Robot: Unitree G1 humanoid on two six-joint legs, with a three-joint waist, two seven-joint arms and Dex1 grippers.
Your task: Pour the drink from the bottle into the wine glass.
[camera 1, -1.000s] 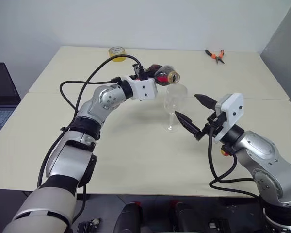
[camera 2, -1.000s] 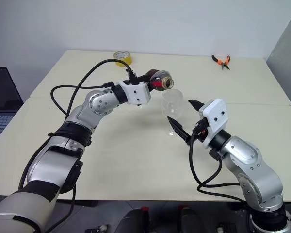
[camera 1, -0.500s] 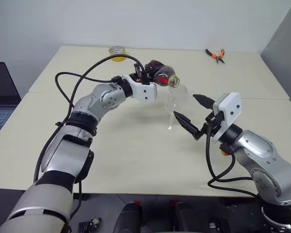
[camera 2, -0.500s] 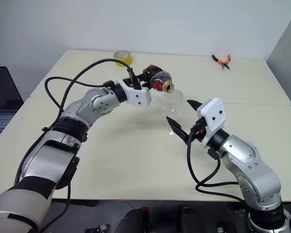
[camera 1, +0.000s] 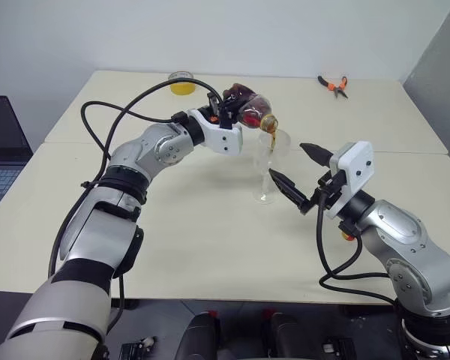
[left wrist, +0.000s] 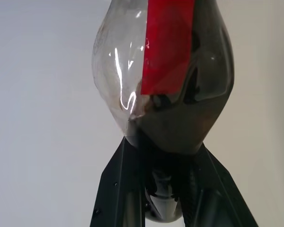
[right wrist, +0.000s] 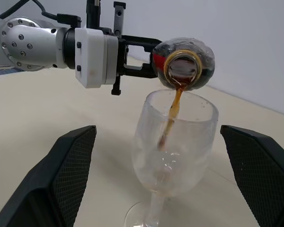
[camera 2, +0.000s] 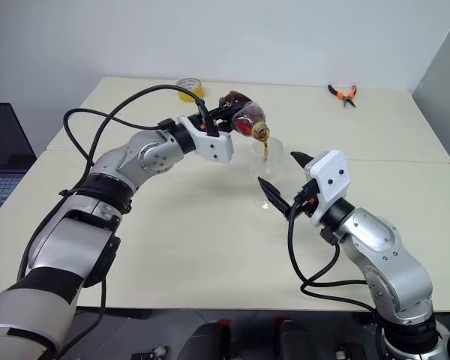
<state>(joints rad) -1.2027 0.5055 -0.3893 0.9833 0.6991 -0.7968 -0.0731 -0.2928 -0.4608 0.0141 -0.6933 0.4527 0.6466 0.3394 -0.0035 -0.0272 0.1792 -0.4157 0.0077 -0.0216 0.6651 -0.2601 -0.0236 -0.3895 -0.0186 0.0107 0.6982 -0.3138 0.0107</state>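
Fingers of the left gripper (camera 1: pixel 229 112) pinched the tilted bottle (camera 1: pixel 249 109), its drink (right wrist: pixel 173 113) streaming into the wine glass (right wrist: pixel 173 151) just beyond the right gripper's (camera 1: pixel 298 178) spread fingers.

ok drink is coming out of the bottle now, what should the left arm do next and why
Probably hold this tilt steady. The left gripper has the bottle tipped over the wine glass, a thin stream of drink lands inside the bowl, and little has collected there yet.

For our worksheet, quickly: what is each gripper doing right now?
Left gripper: shut on the bottle, pouring.
Right gripper: open, holding nothing.
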